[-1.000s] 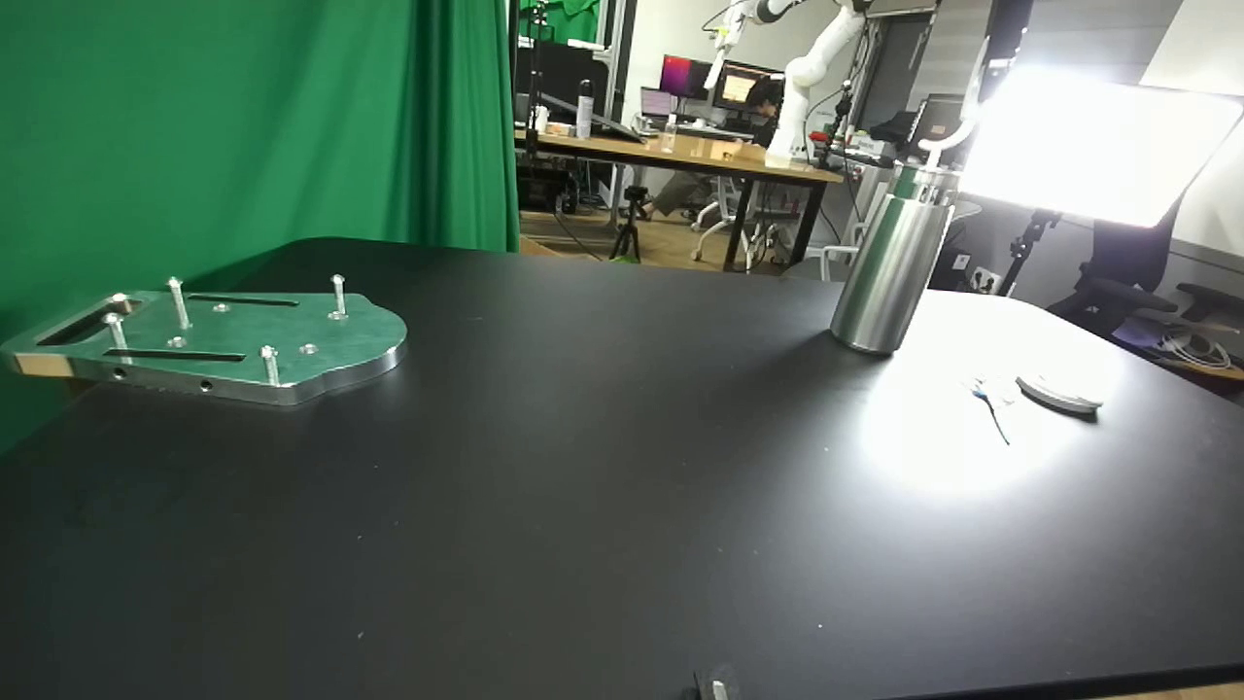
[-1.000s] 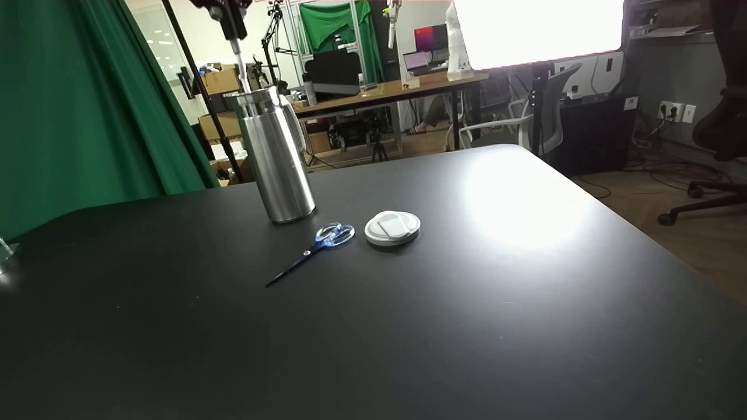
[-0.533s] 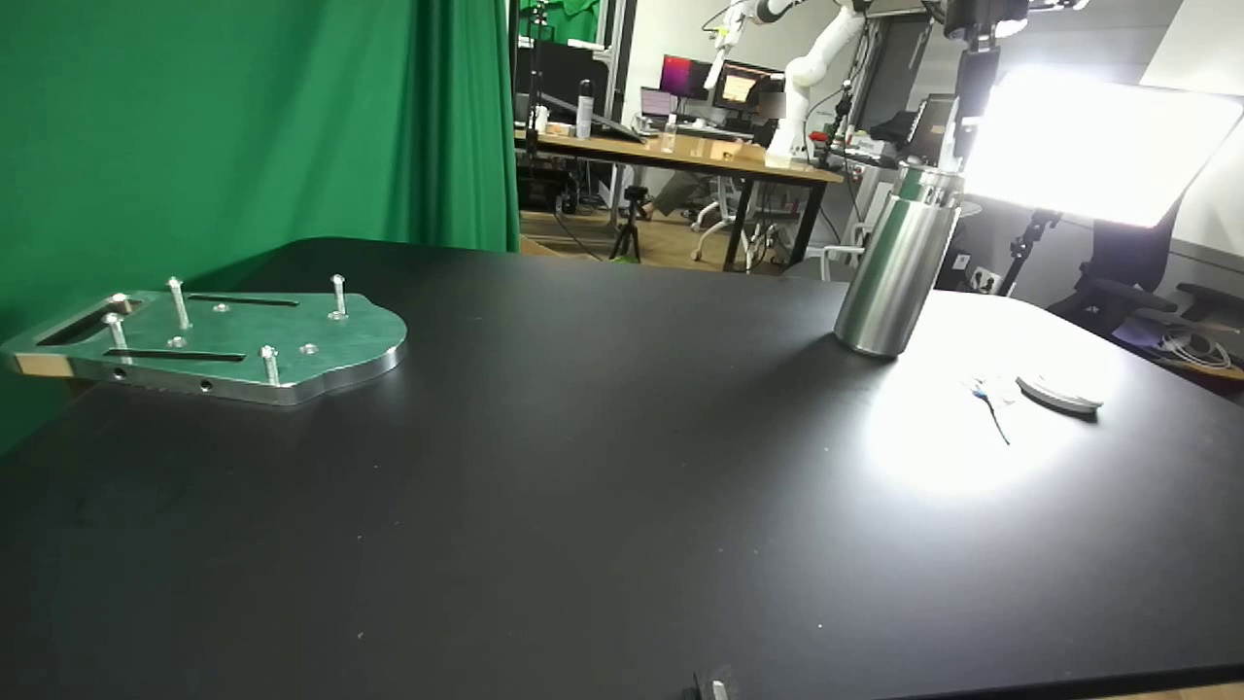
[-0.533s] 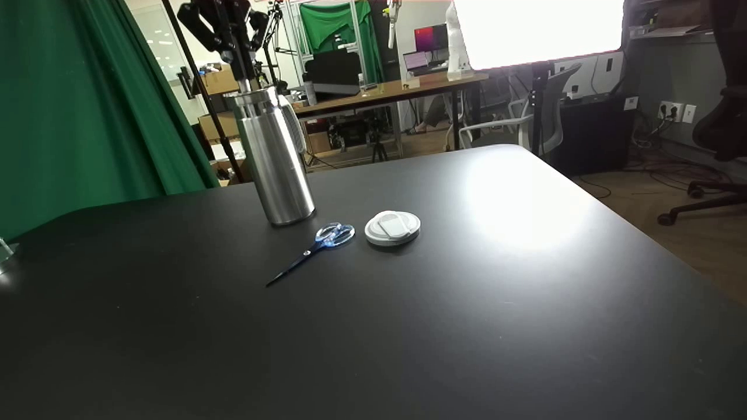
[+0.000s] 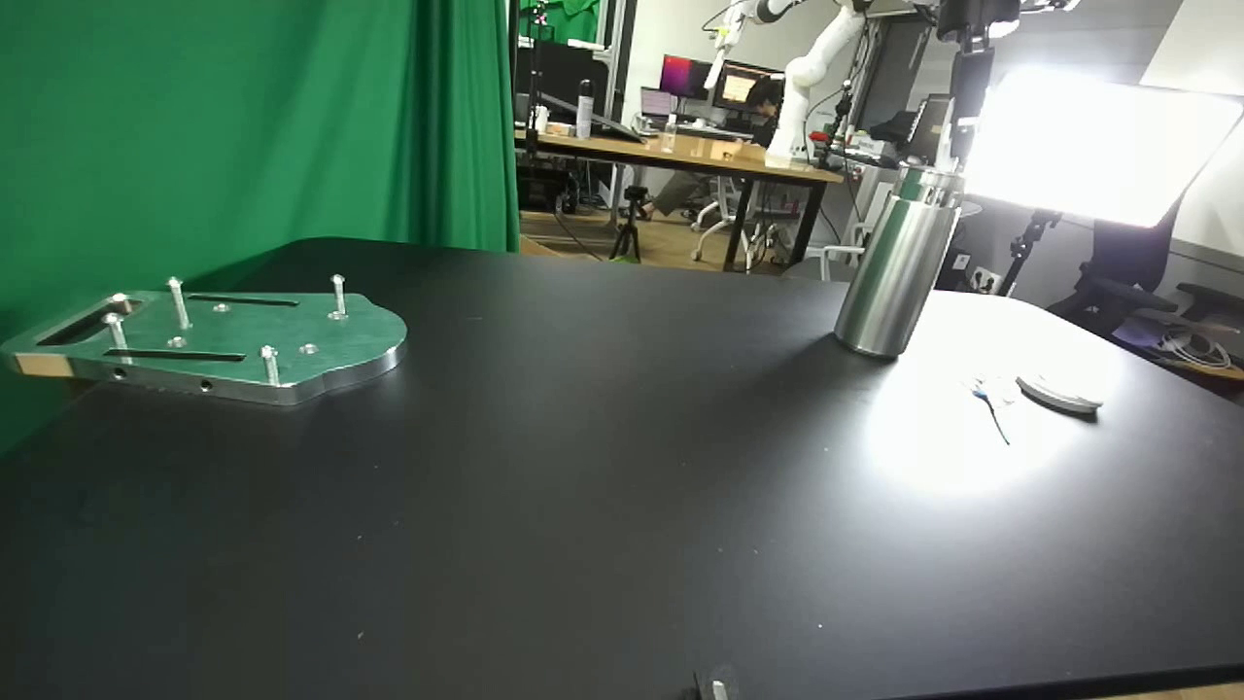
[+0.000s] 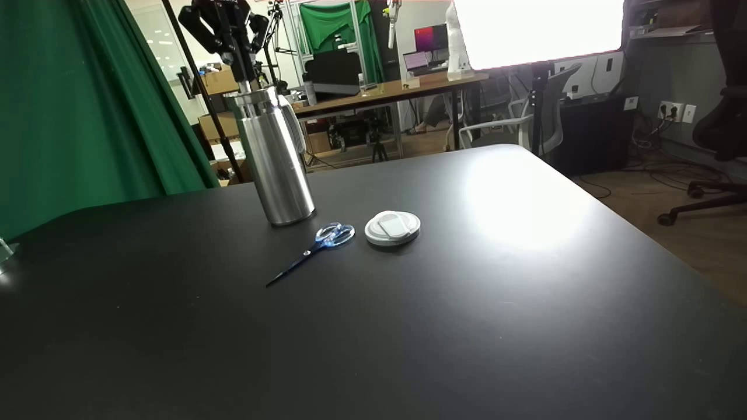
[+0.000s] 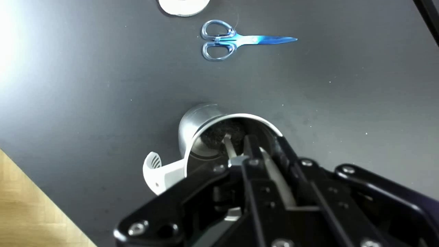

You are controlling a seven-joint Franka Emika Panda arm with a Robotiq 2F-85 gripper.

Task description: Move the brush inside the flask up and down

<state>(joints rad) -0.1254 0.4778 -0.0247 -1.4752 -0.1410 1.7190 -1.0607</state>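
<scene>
We see the gripper (image 7: 266, 145) pinching the pale-handled brush (image 7: 229, 145), which reaches down inside the tall silver flask (image 6: 275, 163).

Large white rectangular panel light (image 6: 540, 32) clipped in both exterior views, hot glare on the matte black desk (image 5: 544, 467); clear-handled blue scissors (image 5: 988, 408) partly washed out in an exterior view. Tall brushed-silver metal flask (image 5: 896, 267) has lengthwise highlights, soft shadow beside its base. Wrist view: glare upper left, flask interior dim, black jointed end effector (image 7: 267, 144) slightly soft, scissors crisp.
</scene>
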